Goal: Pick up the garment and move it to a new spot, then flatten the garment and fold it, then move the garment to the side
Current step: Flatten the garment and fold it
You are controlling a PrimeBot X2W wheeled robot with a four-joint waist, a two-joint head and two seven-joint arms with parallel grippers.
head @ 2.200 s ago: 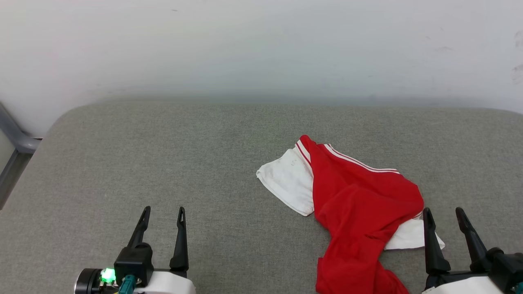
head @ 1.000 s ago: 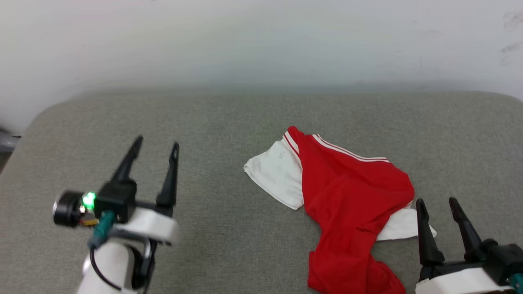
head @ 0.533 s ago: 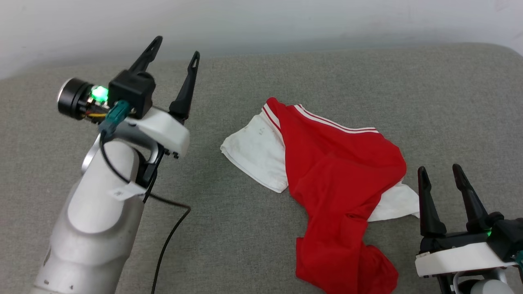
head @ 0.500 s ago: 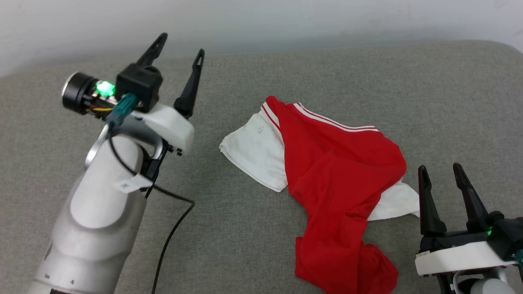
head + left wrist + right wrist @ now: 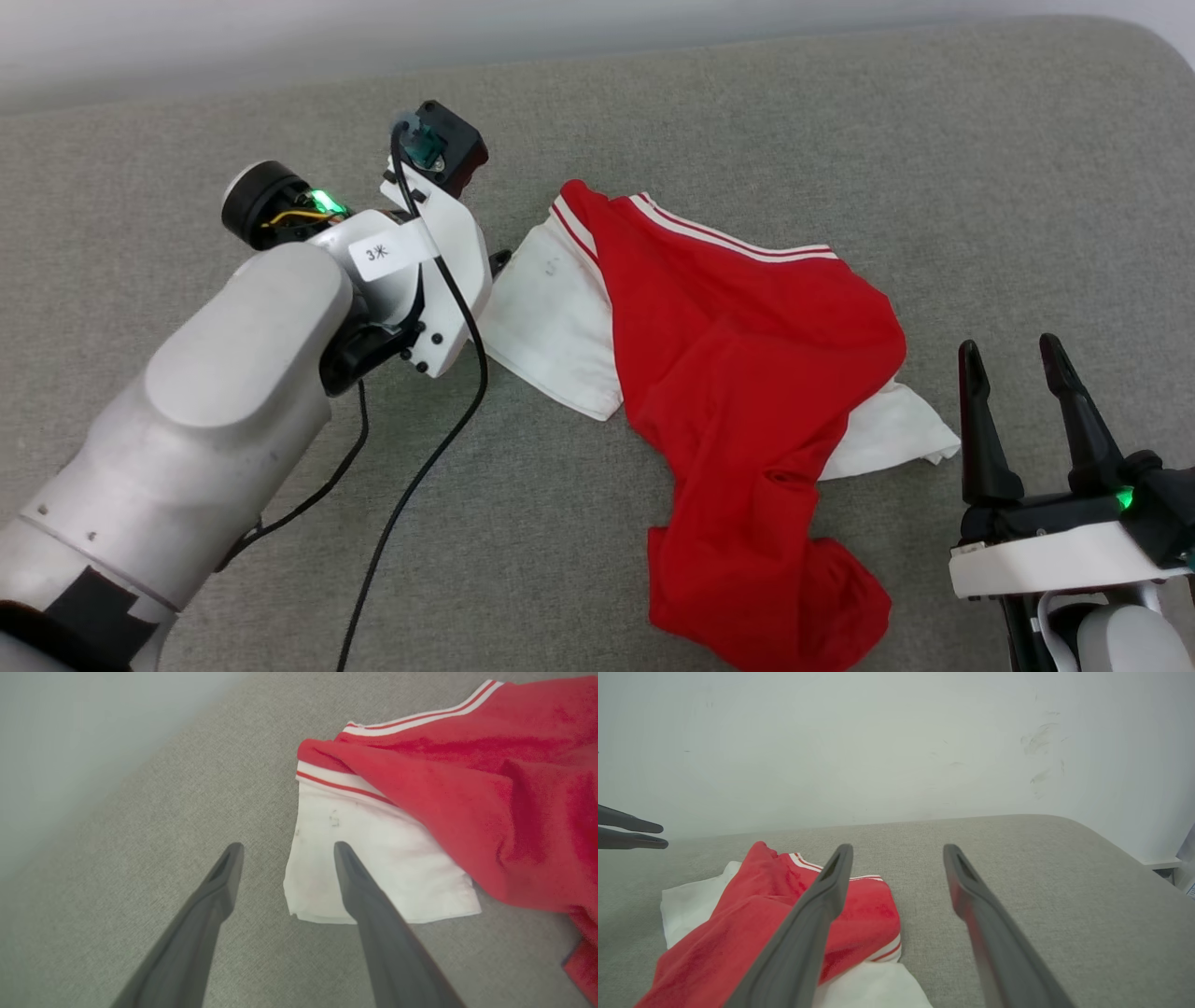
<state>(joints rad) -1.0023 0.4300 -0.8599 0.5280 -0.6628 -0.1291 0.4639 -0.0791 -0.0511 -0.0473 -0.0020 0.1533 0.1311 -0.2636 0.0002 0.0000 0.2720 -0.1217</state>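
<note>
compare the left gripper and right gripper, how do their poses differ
The left gripper reaches out, straddling the edge of the garment's white sleeve; the right gripper sits back beside the garment. The left gripper points down at the fabric; the right gripper lies nearly level, aimed at the wall. Both are open and empty.

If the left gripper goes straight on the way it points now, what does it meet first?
Likely the white sleeve of the garment, at its edge; the left gripper has one finger over grey cushion. Depth unclear.
</note>
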